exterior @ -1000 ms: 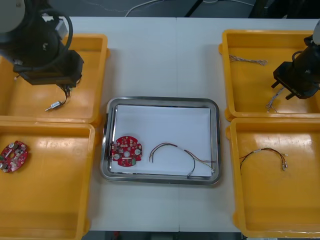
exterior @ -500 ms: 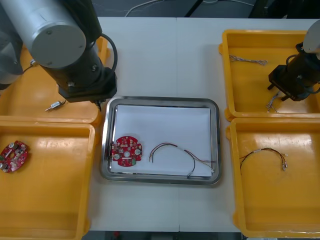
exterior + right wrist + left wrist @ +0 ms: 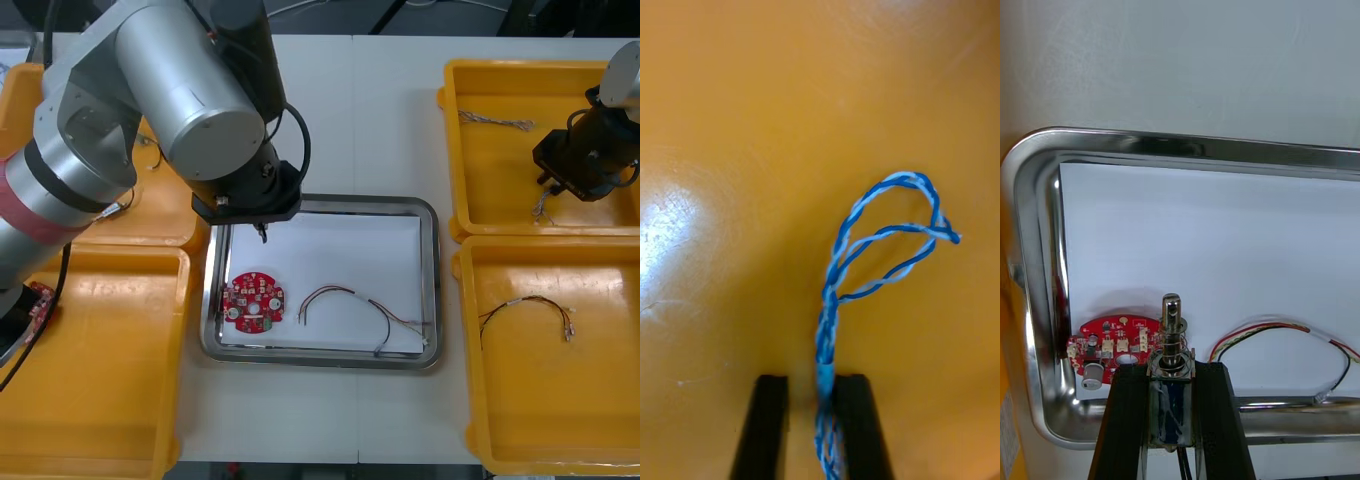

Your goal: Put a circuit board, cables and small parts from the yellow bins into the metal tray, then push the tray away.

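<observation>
My left gripper (image 3: 262, 232) hangs over the metal tray's (image 3: 325, 201) back left corner, shut on a small metal part (image 3: 1171, 341) with a black lead. In the tray, on its white inside, lie a round red circuit board (image 3: 253, 301) and a red and yellow cable (image 3: 362, 305); both lie beyond the left gripper's fingers (image 3: 1216, 420). My right gripper (image 3: 545, 200) is down in the back right yellow bin (image 3: 470, 80). Its fingers (image 3: 859, 427) stand close together on a twisted blue and white cable (image 3: 887, 240), whose loop lies on the bin floor.
A second twisted cable (image 3: 495, 121) lies at the back of the same bin. The front right bin (image 3: 480, 420) holds a red and yellow cable (image 3: 530, 308). Another small metal part (image 3: 110, 210) rests in the back left bin. My left arm (image 3: 150, 90) covers much of the left side.
My left arm swung from the back left bin over to the tray, carrying the small metal part. The right gripper's fingers closed on the twisted cable.
</observation>
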